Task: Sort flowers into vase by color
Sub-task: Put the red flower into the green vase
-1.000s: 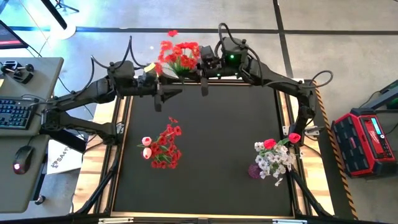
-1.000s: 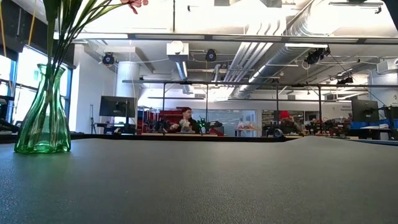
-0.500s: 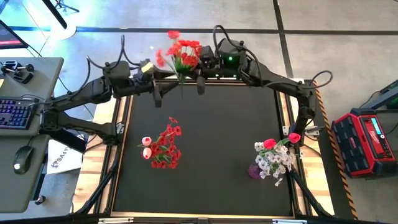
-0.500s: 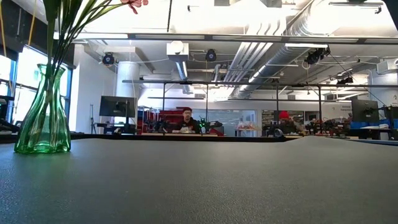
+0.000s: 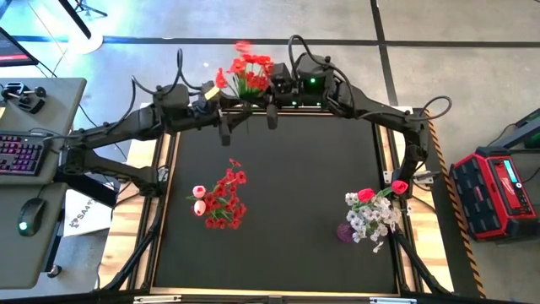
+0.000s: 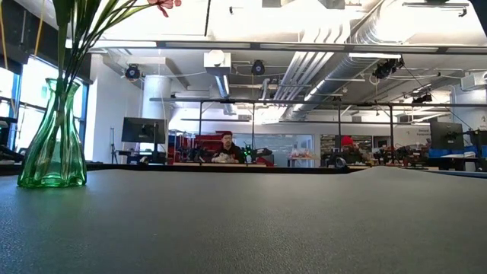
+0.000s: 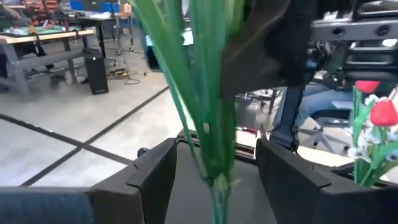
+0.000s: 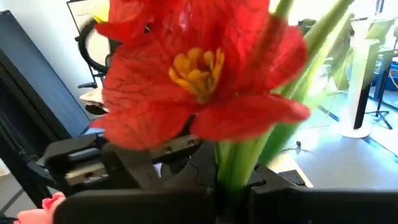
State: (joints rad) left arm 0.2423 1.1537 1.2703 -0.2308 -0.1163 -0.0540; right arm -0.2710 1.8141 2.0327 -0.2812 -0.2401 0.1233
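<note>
- Two arms meet at the far edge of the worktop, with the red blossom bunch held in the air between them, just beyond that edge.
- Over the last second the bunch has drifted slightly toward the right arm's side and its heads sit a little higher.
- Left end effector backed off a touch, then came in again. It now sits closer to the green stems than a second ago. Its wrist view shows the fingers spread wide, with the stems running down between them and a gap on either side.
- Right end effector has barely shifted. Its wrist view is filled by a red bloom whose stems drop into the dark fingers, so it appears to be pinching the bunch and carrying its weight.
- This looks like a handover or re-grip not yet completed: the left has nothing clamped.
- Nothing on the worktop has changed: the red cluster with a pink bud and the white-grey bunch with rosebuds stand where they were, well apart.
- Some red stems already stand in a vase.
</note>
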